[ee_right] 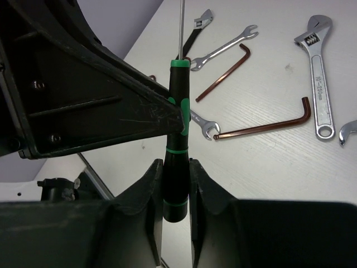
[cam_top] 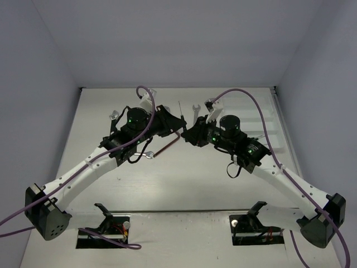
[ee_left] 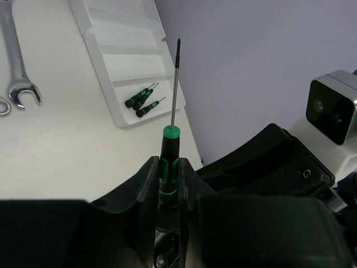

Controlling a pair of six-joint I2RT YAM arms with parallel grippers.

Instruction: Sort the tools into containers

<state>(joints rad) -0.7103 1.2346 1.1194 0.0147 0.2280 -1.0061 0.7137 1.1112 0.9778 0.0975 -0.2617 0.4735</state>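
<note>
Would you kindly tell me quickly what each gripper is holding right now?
Left gripper: jaws closed on the screwdriver, at its handle.
Right gripper: jaws closed, it seems, on the butt end of the same screwdriver.

Screwdriver (ee_right: 179, 84) shaft clear of top edge; wrench (ee_left: 15, 61) handle cropped top-left, tray's (ee_left: 96, 58) far end cropped

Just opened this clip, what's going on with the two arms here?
It looks like a mid-air handover. The left gripper is shut on a black-and-green screwdriver. The right gripper has a finger on each side of the handle's lower end, and is pinching it. Three similar screwdrivers lie in one end compartment of the white tray. Wrenches and hex keys lie loose on the table.
</note>
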